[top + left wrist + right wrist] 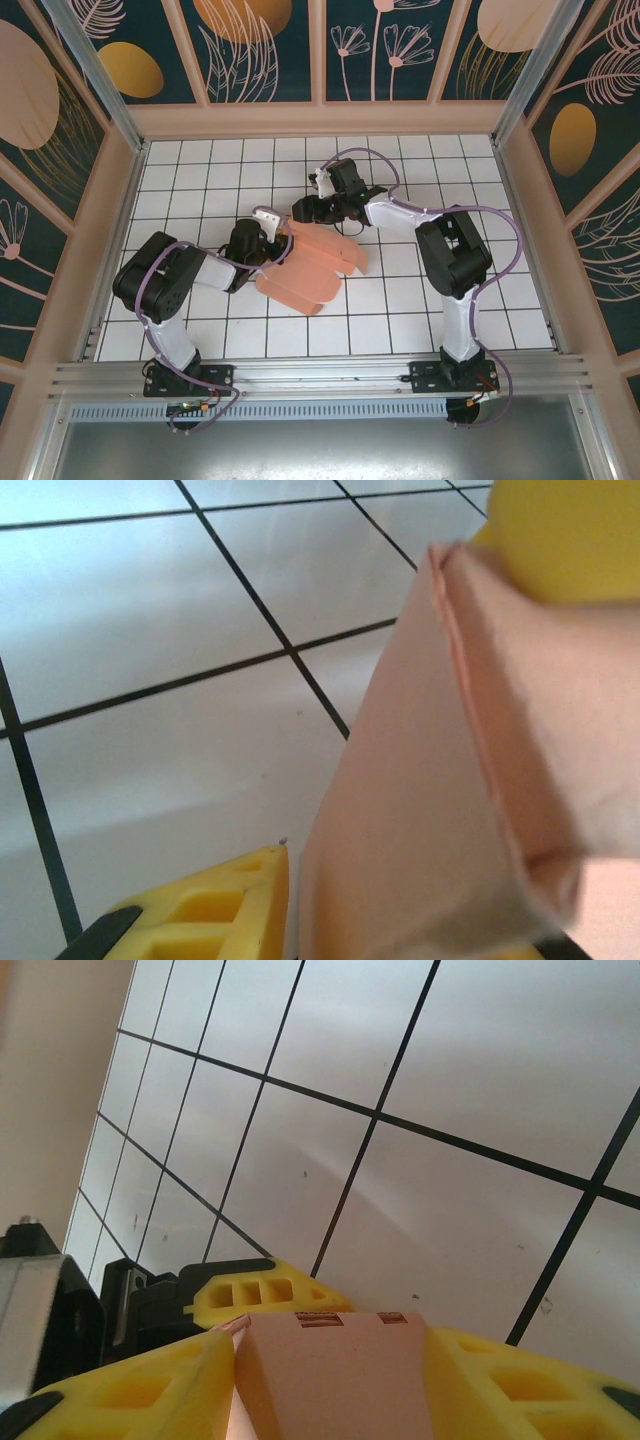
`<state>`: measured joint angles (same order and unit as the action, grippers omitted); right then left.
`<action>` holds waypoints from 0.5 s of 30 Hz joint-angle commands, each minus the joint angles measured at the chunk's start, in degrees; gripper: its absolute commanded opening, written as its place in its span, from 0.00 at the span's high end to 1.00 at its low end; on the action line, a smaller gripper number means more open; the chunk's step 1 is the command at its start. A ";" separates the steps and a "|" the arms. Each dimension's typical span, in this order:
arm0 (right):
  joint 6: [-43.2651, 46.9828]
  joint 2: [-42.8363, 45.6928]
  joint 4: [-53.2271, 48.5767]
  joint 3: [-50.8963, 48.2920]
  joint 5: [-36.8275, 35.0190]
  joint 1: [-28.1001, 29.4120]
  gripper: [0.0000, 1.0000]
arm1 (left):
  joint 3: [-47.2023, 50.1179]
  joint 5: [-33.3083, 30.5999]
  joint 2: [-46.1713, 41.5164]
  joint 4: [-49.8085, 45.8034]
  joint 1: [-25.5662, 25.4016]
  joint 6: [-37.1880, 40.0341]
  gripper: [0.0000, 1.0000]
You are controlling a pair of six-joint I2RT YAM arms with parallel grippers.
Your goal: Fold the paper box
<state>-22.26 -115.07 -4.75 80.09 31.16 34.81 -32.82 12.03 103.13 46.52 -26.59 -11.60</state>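
The paper box, thin matte salmon-pink card, partly folded with rounded flaps, lies at the middle of the glossy white tiled surface. The left tool pinches its left edge between yellow plastic fingers. The right tool clamps a folded far panel. In the wrist views the card runs out of frame.

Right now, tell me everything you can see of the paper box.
The paper box is salmon-pink thin cardboard, partly folded: a flat panel lies on the white tiled table, with flaps raised toward its far side. It sits mid-table between the arms. The left end effector grips its left folded wall; the right end effector pinches a far flap bearing two small printed marks.
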 commanded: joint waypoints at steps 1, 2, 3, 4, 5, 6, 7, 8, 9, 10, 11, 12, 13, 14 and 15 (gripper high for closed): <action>0.12 -1.87 -2.85 -1.67 -1.36 -0.05 0.48 | -1.57 -0.25 0.15 2.32 -0.31 -0.42 0.79; -0.05 -1.88 -2.76 -1.63 -1.29 -0.01 0.48 | -1.72 -0.25 0.40 2.62 -0.31 -0.68 0.80; -0.21 -1.96 -2.61 -1.66 -1.07 0.05 0.48 | -1.71 -0.38 0.72 2.85 -0.30 -0.86 0.82; -0.45 -1.98 -2.43 -1.76 -0.84 0.14 0.48 | -1.89 -0.61 1.04 2.78 -0.31 -0.97 0.85; -0.70 -1.94 -2.32 -1.72 -0.71 0.16 0.48 | -1.98 -1.04 1.19 2.76 -0.30 -1.07 0.88; -0.85 -1.88 -2.19 -1.91 -0.59 0.26 0.48 | -1.90 -1.62 1.36 2.78 -0.31 -1.23 0.94; -1.04 -1.76 -1.93 -1.99 -0.51 0.35 0.48 | -1.81 -2.15 1.46 2.74 -0.31 -1.23 0.98; -1.18 -1.69 -1.82 -2.09 -0.44 0.43 0.48 | -1.81 -2.49 1.50 2.63 -0.31 -1.11 1.00; -1.44 -1.63 -1.58 -2.21 -0.26 0.39 0.48 | -1.81 -2.97 1.54 2.40 -0.31 -0.97 1.00; -1.68 -1.43 -1.30 -2.37 0.02 0.37 0.48 | -1.77 -3.21 1.61 2.24 -0.31 -0.89 1.00; -1.81 -1.44 -0.95 -2.54 0.20 0.52 0.49 | -1.69 -3.22 1.68 2.26 -0.31 -0.86 1.00; -2.07 -1.31 -0.86 -2.65 0.34 0.52 0.48 | -1.72 -3.16 1.69 2.41 -0.28 -0.96 1.00; -2.12 -1.34 -0.68 -2.66 0.47 0.50 0.49 | -1.76 -2.96 1.82 2.51 -0.31 -1.05 0.95; -2.24 -1.26 -0.60 -2.71 0.48 0.48 0.49 | -1.72 -2.85 1.90 2.65 -0.31 -1.11 0.90; -2.33 -1.25 -0.52 -2.82 0.48 0.52 0.49 | -1.72 -2.53 2.05 2.92 -0.31 -1.31 0.85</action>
<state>-24.08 -115.09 -2.44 79.20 31.46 34.87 -33.47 11.25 103.79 47.44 -27.09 -12.43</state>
